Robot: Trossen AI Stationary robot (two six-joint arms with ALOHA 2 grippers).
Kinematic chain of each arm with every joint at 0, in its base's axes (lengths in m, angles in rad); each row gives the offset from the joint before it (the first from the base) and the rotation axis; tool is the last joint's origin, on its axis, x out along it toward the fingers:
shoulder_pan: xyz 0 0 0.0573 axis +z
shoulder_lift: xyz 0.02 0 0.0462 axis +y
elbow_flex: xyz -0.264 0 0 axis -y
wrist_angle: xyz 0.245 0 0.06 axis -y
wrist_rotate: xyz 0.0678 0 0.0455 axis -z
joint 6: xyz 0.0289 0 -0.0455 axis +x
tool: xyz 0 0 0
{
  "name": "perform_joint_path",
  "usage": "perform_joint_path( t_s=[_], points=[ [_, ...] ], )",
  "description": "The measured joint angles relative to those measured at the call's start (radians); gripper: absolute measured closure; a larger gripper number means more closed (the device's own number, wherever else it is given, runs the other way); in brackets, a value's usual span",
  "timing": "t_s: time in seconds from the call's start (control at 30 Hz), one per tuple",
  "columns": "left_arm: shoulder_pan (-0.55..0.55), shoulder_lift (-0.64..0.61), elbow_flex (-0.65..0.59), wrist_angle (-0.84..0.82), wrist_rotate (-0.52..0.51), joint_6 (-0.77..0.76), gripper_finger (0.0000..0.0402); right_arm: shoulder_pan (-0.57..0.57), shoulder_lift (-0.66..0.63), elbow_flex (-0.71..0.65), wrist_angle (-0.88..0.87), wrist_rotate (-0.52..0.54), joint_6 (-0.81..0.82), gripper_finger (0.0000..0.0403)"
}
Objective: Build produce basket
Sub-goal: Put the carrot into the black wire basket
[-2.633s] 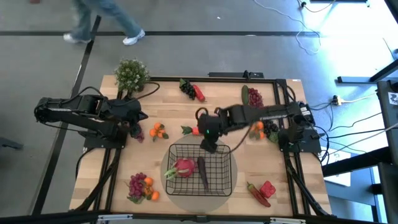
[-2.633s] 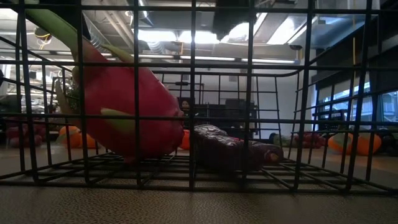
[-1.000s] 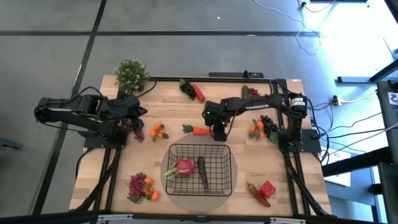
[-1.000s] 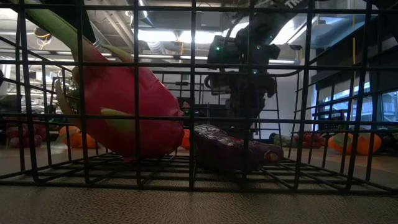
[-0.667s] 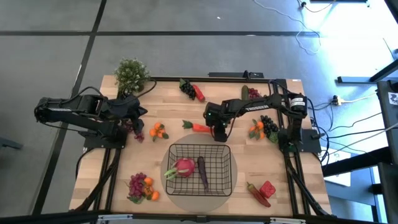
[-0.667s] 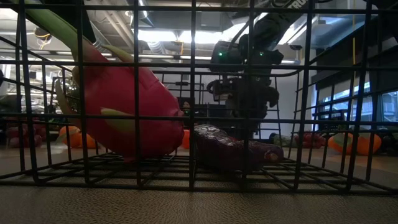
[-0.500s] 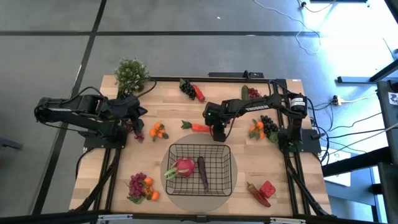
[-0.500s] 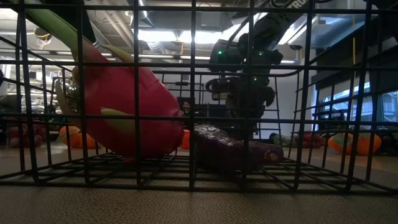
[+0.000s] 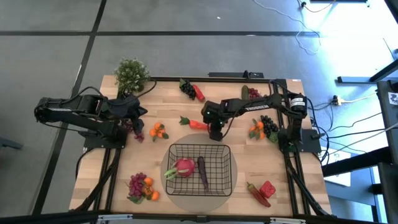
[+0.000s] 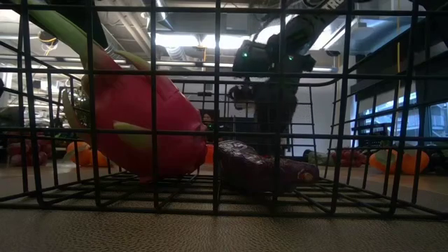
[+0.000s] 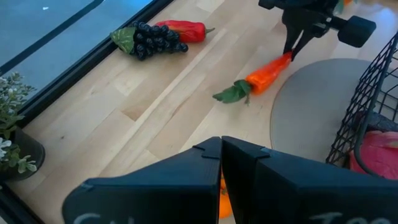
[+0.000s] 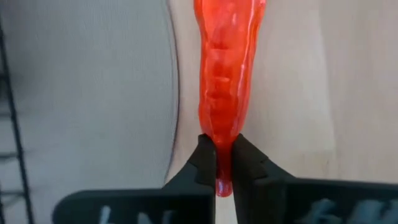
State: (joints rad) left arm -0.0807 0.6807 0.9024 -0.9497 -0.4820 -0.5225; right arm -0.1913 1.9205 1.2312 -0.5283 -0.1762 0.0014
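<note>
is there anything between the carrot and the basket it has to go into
Nothing visible blocks it. The right gripper is shut on the carrot by its thin tip, just beyond the basket far rim; only bare table and the edge of the flat grey mat lie between, and the basket's top is open.

Basket (image 9: 200, 168) top open, reachable from above; inside, pink fruit (image 9: 184, 167) fills left part, dark eggplant (image 9: 203, 173) lies down the middle, right third bare mesh. Right gripper (image 9: 215, 131) w/ arm stands just beyond basket's far rim, pinched on carrot (image 9: 194, 124) tip. Bare wood betw. carrot and oranges (image 9: 158, 130). Left gripper (image 9: 140, 115) parked at left, near potted plant (image 9: 131, 74). Front corners crowded: grapes w/ oranges (image 9: 140, 186) left, red peppers (image 9: 263, 191) right.
</note>
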Motion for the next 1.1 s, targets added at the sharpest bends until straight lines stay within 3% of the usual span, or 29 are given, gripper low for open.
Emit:
perform_joint_path(
  t_s=[0.53,0.87,1.1],
  points=[
    [0.0,0.0,0.0,0.0,0.002,0.032,0.0401,0.037,-0.002,0.314,-0.246,0.108,0.051,0.0403],
    [0.0,0.0,0.0,0.0,0.109,0.183,0.0401,0.152,-0.002,0.557,-0.438,0.217,0.293,0.0402],
    [0.0,0.0,0.0,0.001,0.162,0.316,0.0401,0.258,-0.003,0.647,-0.508,0.249,0.557,0.0402]
  ],
)
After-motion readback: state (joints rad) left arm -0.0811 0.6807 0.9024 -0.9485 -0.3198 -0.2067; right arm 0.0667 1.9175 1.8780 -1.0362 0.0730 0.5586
